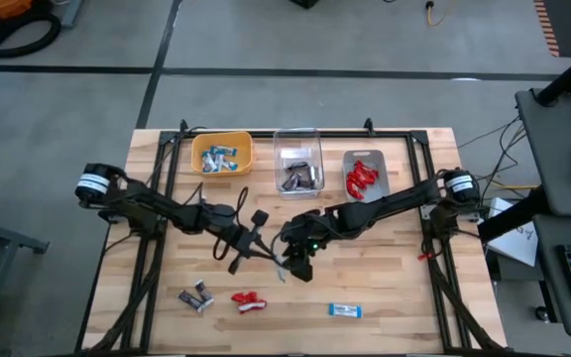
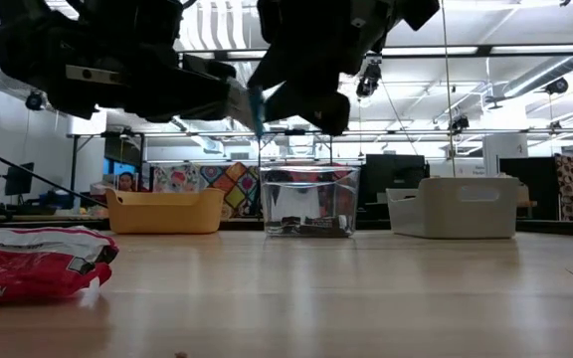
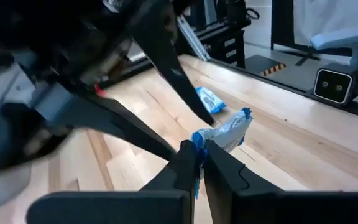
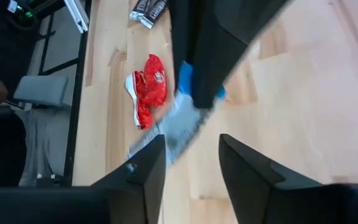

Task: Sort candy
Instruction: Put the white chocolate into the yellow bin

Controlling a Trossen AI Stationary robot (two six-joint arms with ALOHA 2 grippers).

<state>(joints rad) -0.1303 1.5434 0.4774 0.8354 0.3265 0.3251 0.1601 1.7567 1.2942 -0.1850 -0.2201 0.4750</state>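
Above the middle of the pale wooden slatted surface [image 1: 395, 288], the two arms meet in a handover. The left gripper [image 3: 197, 163] has its jaws clenched on one end of a blue-and-white wrapped candy [image 3: 224, 132], held clear of the wood. The right gripper [image 4: 190, 163] sits just beside it with jaws parted, the wrapper's silvery end lying between its fingers [image 4: 145, 168] without being pinched.

Other sweets lie near the front edge: two bright red wrapped candies [image 1: 248, 300], a pair of dark brown candies with silvery ends [image 1: 197, 296] and a second blue-and-white candy [image 1: 345, 310]. The yellow bin [image 1: 222, 155], clear bin [image 1: 298, 164] and grey bin [image 1: 365, 175] stand in a row at the back.

The grip is only on the wrapper's crimped tip, so I judge the sweet could slip out or swing on the way to the yellow bin. With the arms so close, a withdrawing right finger could snag the wrapper.
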